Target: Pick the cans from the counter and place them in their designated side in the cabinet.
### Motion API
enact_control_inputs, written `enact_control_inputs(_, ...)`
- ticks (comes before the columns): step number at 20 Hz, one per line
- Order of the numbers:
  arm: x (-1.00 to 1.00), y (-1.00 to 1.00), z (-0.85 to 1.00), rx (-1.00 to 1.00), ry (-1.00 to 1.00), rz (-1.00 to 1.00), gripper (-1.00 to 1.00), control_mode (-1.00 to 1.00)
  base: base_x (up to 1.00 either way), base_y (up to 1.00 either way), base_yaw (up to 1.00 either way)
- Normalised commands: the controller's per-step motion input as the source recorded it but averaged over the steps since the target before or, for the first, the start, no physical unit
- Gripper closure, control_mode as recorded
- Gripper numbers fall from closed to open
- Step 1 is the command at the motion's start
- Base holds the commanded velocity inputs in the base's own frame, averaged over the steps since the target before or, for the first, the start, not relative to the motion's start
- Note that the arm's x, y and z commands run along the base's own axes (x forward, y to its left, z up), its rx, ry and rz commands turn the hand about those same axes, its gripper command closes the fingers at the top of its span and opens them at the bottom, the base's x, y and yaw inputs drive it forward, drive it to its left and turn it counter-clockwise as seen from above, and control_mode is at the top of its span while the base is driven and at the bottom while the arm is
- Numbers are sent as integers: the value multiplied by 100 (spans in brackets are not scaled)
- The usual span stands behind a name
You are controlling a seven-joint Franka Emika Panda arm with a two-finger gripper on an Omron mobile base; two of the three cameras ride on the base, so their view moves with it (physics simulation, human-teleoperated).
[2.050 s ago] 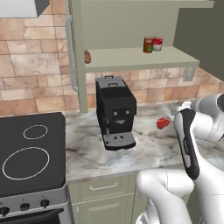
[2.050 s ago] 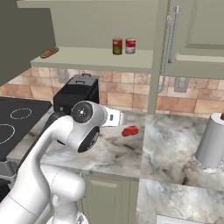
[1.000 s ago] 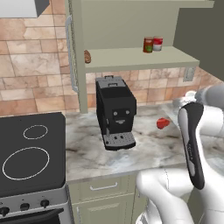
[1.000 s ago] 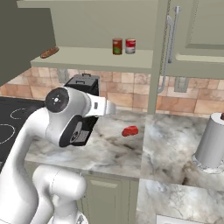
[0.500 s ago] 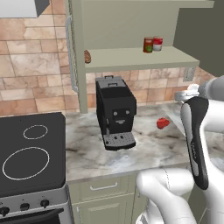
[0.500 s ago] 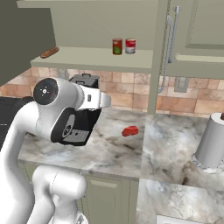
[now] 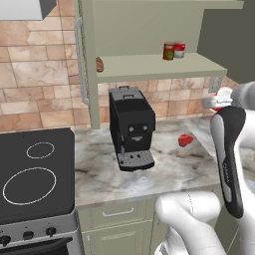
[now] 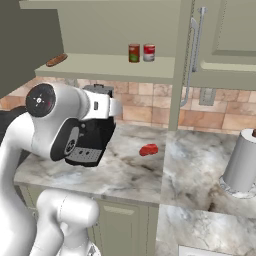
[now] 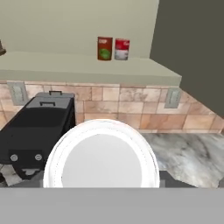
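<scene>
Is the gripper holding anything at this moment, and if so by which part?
Yes: a can is held between the fingers. Two other cans stand side by side on the cabinet shelf.

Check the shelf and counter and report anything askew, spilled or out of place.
Nothing looks spilled or tipped. Two cans stand upright side by side on the cabinet shelf. The coffee machine sits square on the counter. The one loose item is a small red lumpy object lying on the counter right of the machine.
</scene>
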Motion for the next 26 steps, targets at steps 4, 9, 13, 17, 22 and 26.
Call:
enact_control_inputs(4,-11,11,21,0,-9,2,100,-100,0,0,0)
enact_control_inputs(9,-2,13,25,0,-7,1,100,-100,0,0,0)
enact_control_inputs(13,0,13,30,0,-7,2,100,-100,0,0,0)
enact_control_inputs(17,0,10,30,0,-7,2,100,-100,0,0,0)
enact_control_inputs(22,2,9,27,0,-6,2,100,-100,0,0,0)
enact_control_inputs(26,14,12,14,0,-1,1,100,-100,0,0,0)
